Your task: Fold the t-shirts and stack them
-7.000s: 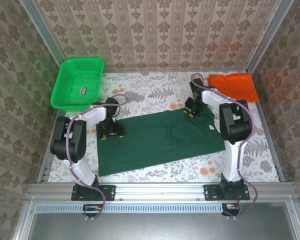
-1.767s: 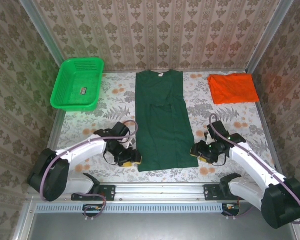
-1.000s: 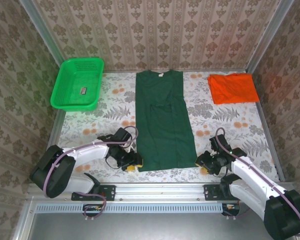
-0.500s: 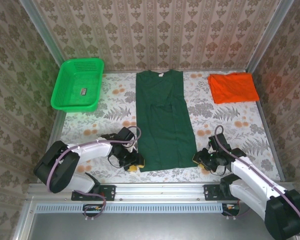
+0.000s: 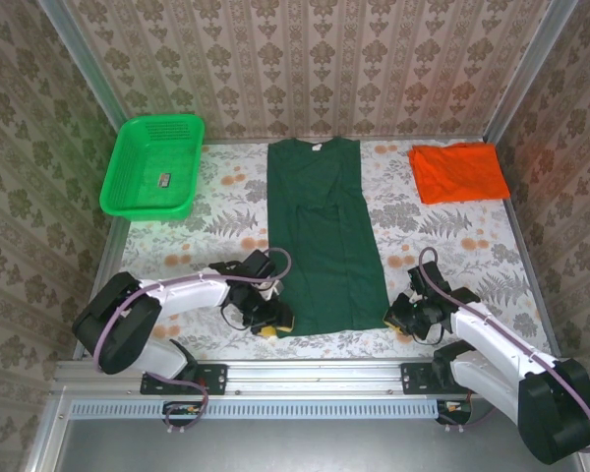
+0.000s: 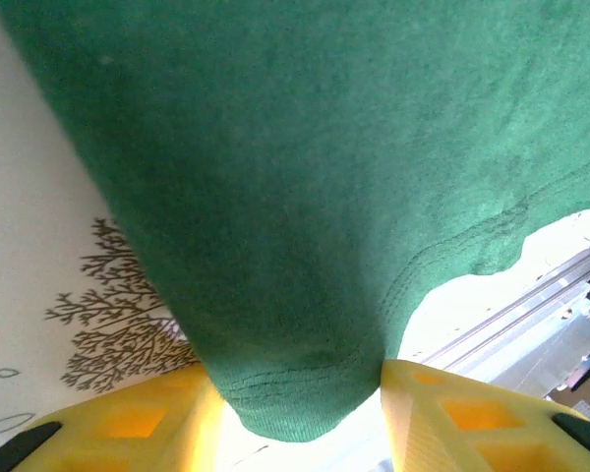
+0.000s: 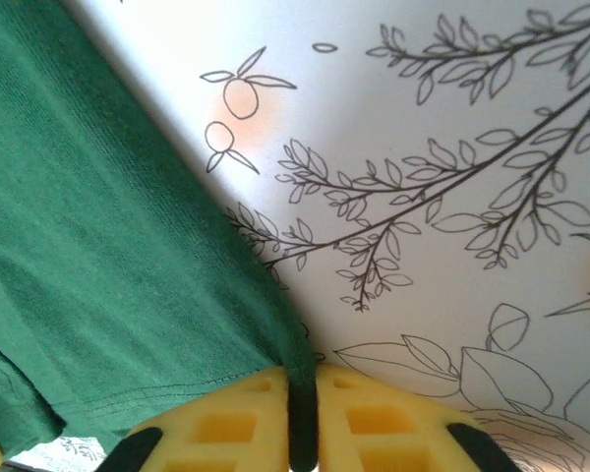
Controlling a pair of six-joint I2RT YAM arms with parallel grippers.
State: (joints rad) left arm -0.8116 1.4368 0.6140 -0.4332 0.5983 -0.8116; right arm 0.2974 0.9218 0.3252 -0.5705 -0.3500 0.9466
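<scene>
The dark green t-shirt (image 5: 320, 236) lies as a long narrow strip down the middle of the table, collar at the far end. My left gripper (image 5: 272, 323) sits at its near left corner. In the left wrist view the left gripper (image 6: 300, 393) is open, and the green hem (image 6: 305, 197) bulges between its yellow fingers (image 6: 128, 423). My right gripper (image 5: 398, 317) is at the near right corner. In the right wrist view the right gripper (image 7: 303, 393) is shut on a thin fold of the shirt's edge (image 7: 98, 256). The orange t-shirt (image 5: 459, 173) lies folded at the back right.
A bright green mesh basket (image 5: 147, 208) stands at the back left with a small dark object (image 5: 164, 179) inside. The floral tablecloth (image 5: 442, 246) lies bare on both sides of the green strip. A metal rail (image 5: 315, 372) runs along the near edge.
The right gripper has closed on the shirt's near right edge. The left gripper has slid right until the near left corner sits between its fingers. The shirt itself has not shifted in the last second.
</scene>
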